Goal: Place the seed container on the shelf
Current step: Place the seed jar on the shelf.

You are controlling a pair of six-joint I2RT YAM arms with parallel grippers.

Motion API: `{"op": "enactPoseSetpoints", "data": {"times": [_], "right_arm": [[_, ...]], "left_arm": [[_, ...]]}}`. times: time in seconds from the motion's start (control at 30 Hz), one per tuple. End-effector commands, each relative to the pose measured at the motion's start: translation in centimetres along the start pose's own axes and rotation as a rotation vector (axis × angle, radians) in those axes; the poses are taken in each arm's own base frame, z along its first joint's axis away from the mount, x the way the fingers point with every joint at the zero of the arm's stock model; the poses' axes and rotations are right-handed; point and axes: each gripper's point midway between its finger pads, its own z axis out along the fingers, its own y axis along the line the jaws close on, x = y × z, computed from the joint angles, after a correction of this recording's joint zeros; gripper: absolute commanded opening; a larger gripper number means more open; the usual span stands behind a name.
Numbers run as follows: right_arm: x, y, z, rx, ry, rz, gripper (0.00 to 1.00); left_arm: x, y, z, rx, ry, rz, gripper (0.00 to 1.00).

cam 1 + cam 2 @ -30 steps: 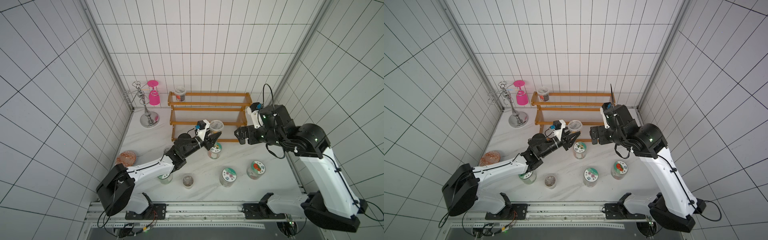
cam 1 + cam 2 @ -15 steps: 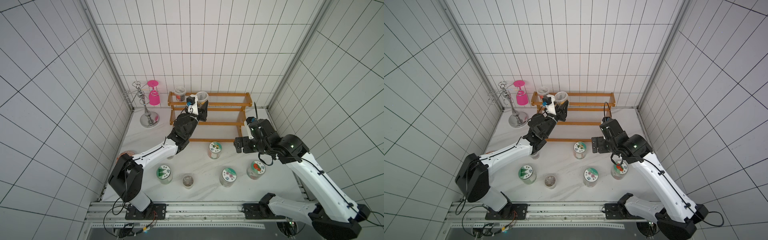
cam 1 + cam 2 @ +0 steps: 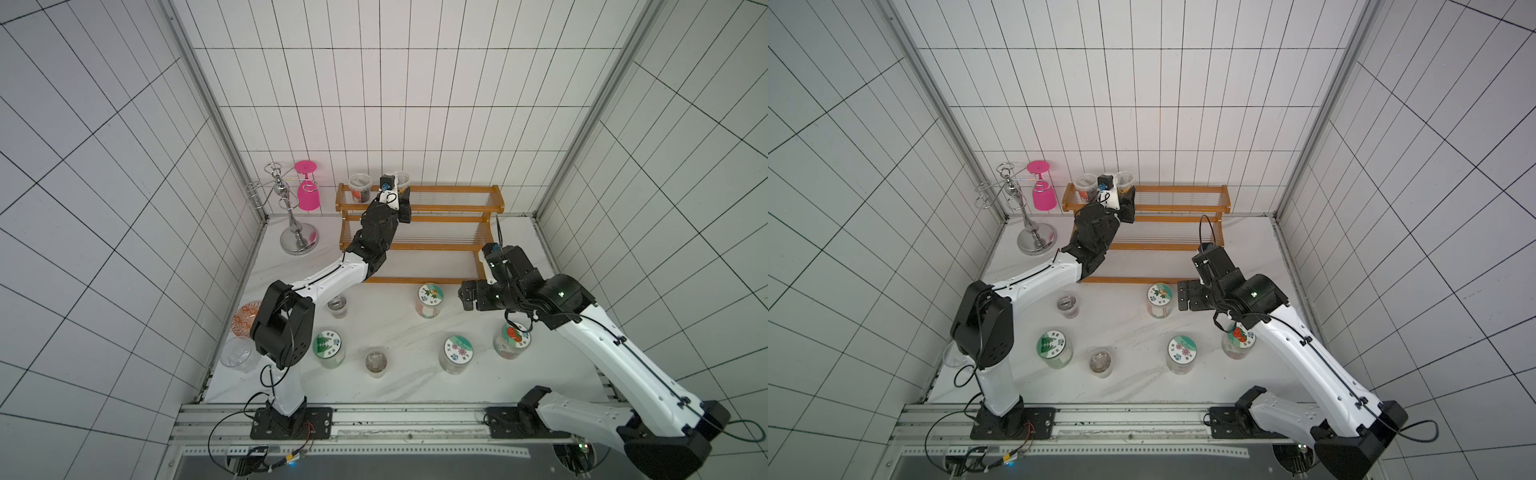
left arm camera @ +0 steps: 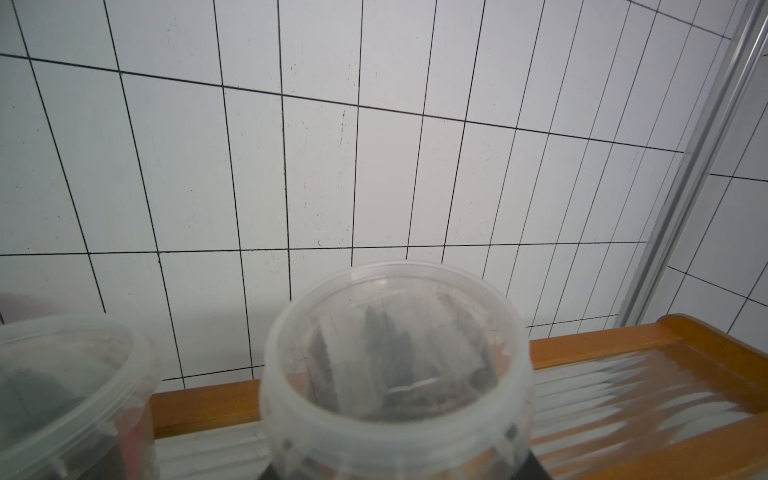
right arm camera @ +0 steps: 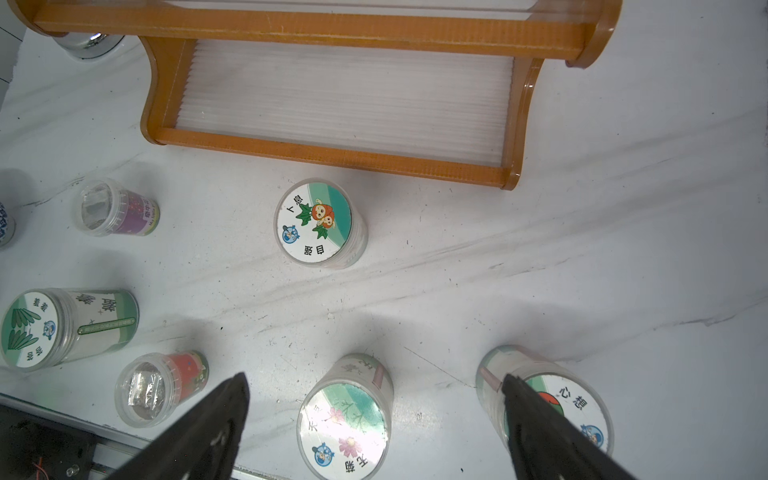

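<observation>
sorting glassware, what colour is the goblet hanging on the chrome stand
The goblet is bright pink, seen best in a top view.

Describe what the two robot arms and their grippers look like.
The left arm and right arm have white shells, black joint housings and black cables. The left gripper and right gripper are black; the right's fingers taper to points. A green light shows on the right arm.

White tiled walls point(image 3: 395, 104) all round, dark grout lines in a tidy grid, evenly lit. Silvery metal corner posts point(image 3: 583, 124) climb where the walls meet. Down below, a white bench point(image 3: 415, 386) with grey marble veining, and a metal rail point(image 3: 407, 424) along its near edge.
</observation>
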Motion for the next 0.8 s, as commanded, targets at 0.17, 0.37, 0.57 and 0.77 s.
{"op": "enactPoseSetpoints", "data": {"times": [0.17, 0.37, 0.57, 0.77], "right_arm": [[0.1, -0.6, -0.1, 0.003, -0.018, 0.025, 0.98], [0.2, -0.7, 0.1, 0.005, -0.013, 0.027, 0.98], [0.3, -0.8, 0.0, 0.004, -0.013, 0.028, 0.98], [0.3, -0.8, 0.1, 0.0, -0.014, 0.031, 0.98]], "left_arm": [[1.9, 1.1, 1.8, -0.038, 0.045, 0.061, 0.44], [2.9, 1.3, 2.1, -0.045, 0.067, 0.07, 0.49], [3.0, 1.3, 1.7, -0.056, 0.075, 0.085, 0.68], [2.0, 0.7, 0.1, -0.068, 0.049, 0.114, 0.78]]}}
